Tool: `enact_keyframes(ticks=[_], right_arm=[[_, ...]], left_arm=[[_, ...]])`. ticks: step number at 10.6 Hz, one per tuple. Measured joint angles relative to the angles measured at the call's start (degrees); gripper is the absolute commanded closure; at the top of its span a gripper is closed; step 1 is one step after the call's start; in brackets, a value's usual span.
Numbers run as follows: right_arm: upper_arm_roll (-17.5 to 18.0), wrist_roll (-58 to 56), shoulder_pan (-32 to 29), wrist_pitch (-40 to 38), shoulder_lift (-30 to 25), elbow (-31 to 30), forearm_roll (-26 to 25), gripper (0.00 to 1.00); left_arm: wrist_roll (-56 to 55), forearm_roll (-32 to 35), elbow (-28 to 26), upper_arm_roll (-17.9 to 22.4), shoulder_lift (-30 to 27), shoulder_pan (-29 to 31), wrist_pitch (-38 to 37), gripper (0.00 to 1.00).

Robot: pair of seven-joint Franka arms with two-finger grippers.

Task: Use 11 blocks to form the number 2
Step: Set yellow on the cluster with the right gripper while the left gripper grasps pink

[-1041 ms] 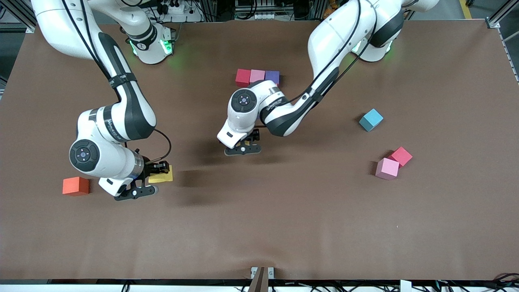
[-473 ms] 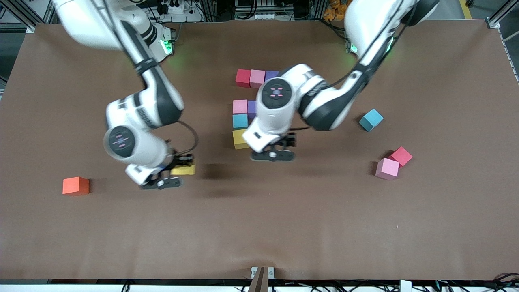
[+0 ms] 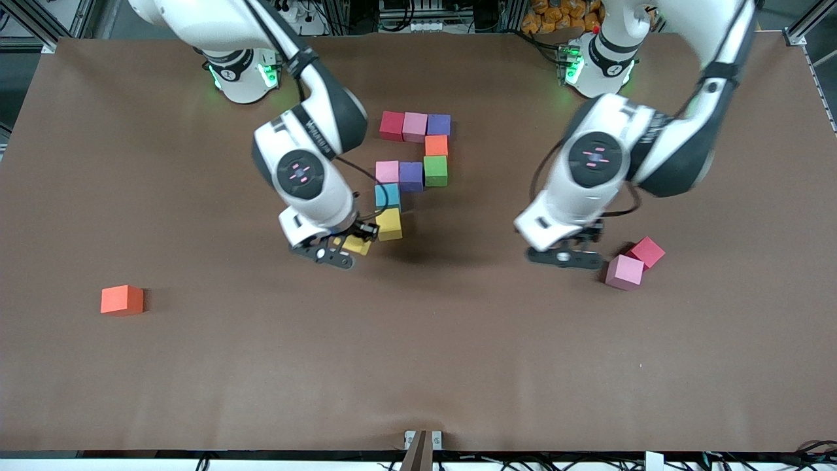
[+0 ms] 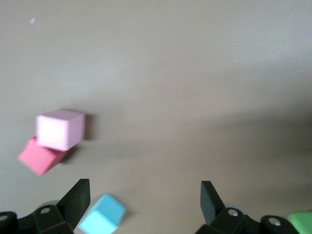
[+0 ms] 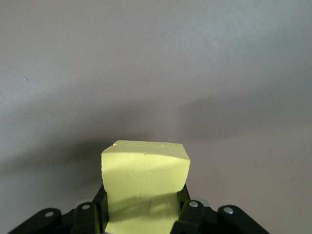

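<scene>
**Half-built 2 on the brown table, one yellow cube in the air**

Brown table (image 3: pixel 196 379) fills the front view, with both arms reaching over its middle. Partly built, the number 2 (image 3: pixel 410 171) lies mid-table: a red, pink and purple row farthest from the front camera, then orange and green cubes, then a pink and purple pair, a light blue cube and a yellow cube (image 3: pixel 389 224) nearest the camera.

Right gripper (image 3: pixel 340 250) hangs just beside that yellow cube, clenched on a second yellow block (image 5: pixel 145 181) held above the table.

Left gripper (image 3: pixel 566 256) hovers with its fingers spread wide and nothing between them, near a pink cube (image 3: pixel 624 272) that touches a tilted red cube (image 3: pixel 647 252), toward the left arm's end. A light blue cube (image 4: pixel 103 220) shows under it in the left wrist view.

One orange cube (image 3: pixel 121 300) sits alone, well apart, toward the right arm's end.
</scene>
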Motion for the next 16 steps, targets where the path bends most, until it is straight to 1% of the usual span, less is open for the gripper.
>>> enact_keyframes(ticks=[2,3,6,8,11,13,14,16], right_arm=[[0.0,9.8,2.8,0.1,0.0,0.0,-0.2,1.0],[-0.1,14.6,4.2,0.4,0.3,0.0,-0.2,1.0],[-0.1,28.8,8.1,5.6,2.9,0.0,-0.8,1.0],[-0.1,34.6,9.7,8.0,5.7,0.5,-0.9,1.0],[-0.1,43.6,10.9,9.8,8.8,2.0,-0.9,1.0],[-0.1,48.9,11.0,10.1,9.6,2.3,-0.9,1.0],[-0.1,51.1,11.2,10.2,10.0,2.3,-0.9,1.0],[-0.1,55.1,12.0,11.5,11.3,2.3,-0.9,1.0]], left_arm=[[4.9,0.0,-5.8,-0.1,-2.7,5.5,1.4,0.0],[7.6,0.0,-8.1,0.0,-3.3,8.0,3.6,0.0],[19.6,0.0,-15.8,0.2,-2.4,16.1,17.0,0.0],[24.3,1.0,-16.0,0.3,0.2,19.1,21.0,0.0],[22.9,1.4,-14.0,0.0,3.0,19.2,21.4,0.0],[21.7,1.5,-12.4,0.1,7.5,19.1,23.8,0.0],[21.7,2.2,-11.8,0.1,9.5,19.1,25.1,0.0],[21.5,4.9,-10.9,0.1,11.4,19.2,25.8,0.0]])
